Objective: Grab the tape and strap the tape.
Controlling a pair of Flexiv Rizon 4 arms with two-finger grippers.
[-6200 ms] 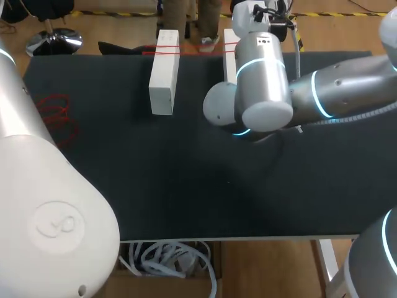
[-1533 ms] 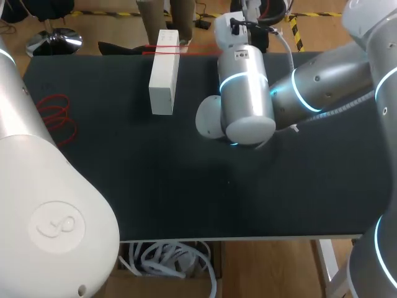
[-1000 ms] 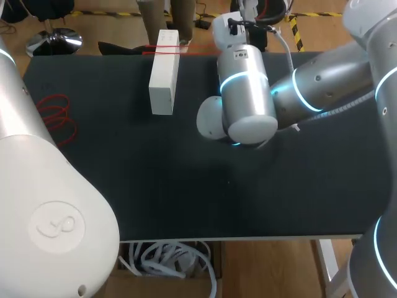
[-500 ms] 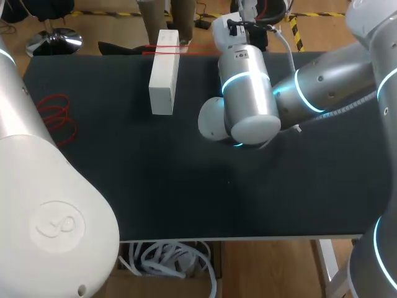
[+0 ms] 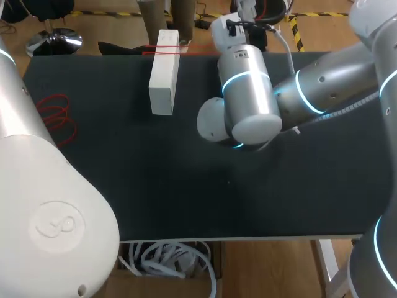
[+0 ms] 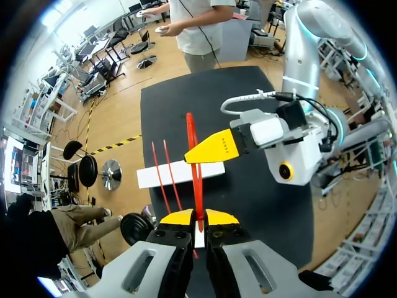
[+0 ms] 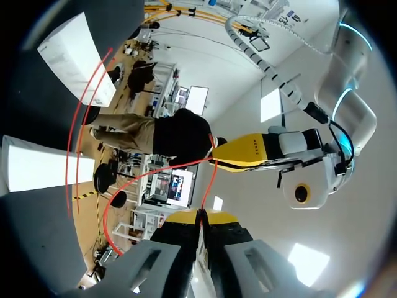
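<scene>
The left hand (image 6: 197, 216) and right hand (image 7: 201, 214) are each clamped on the red tape (image 6: 197, 186), which is stretched between them near the bench's far edge. They should hold it taut and square across the white box (image 5: 164, 68).

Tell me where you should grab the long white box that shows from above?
Probably the bare middle of the white box, from straight above, fingers across its narrow width. It lies flat on the table with both long sides free, and the red tape crosses only its far end.
</scene>
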